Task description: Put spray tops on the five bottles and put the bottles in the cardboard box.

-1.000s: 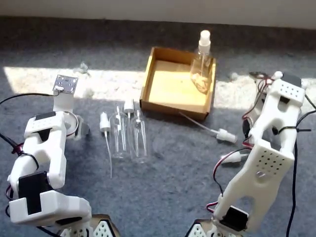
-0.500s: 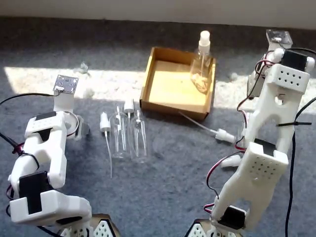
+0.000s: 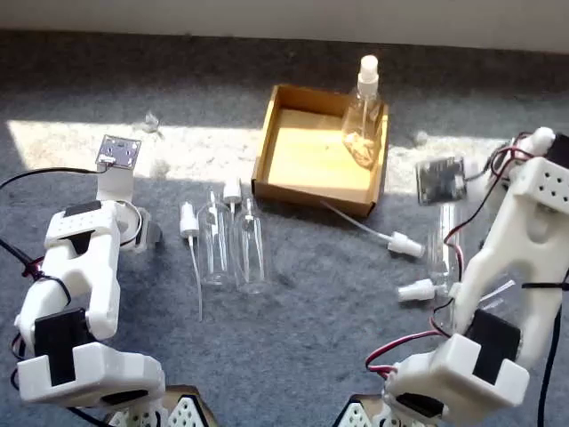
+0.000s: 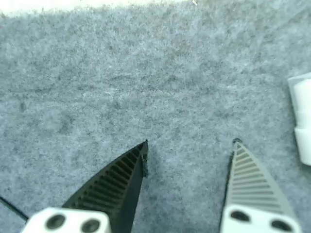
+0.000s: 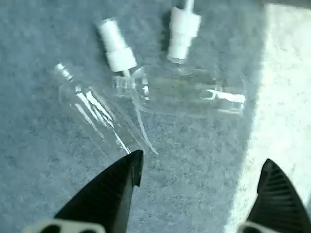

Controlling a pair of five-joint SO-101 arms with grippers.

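The cardboard box [image 3: 293, 182] lies open at the back centre, and one capped bottle [image 3: 364, 114] stands in its far right corner. Two uncapped clear bottles [image 3: 214, 240] [image 3: 250, 245] lie left of the box, with spray tops [image 3: 188, 221] [image 3: 232, 189] beside them. On the right lie two more clear bottles [image 5: 192, 92] [image 5: 95, 109] and two spray tops [image 5: 116, 48] [image 5: 183, 29]. My right gripper [image 5: 201, 170] hangs open just above them, holding nothing. My left gripper [image 4: 189, 143] is open over bare carpet, with a spray top [image 4: 302, 116] at its side.
Everything sits on grey carpet [image 3: 320, 329]. A band of sunlight [image 3: 71, 147] crosses it at the back. The right arm's body [image 3: 516, 267] stands over the right edge, the left arm's body [image 3: 76, 285] over the left. Small white scraps [image 3: 149, 120] lie behind.
The right arm rose above the right-hand bottles, uncovering a bottle and spray top. The left arm has kept still.
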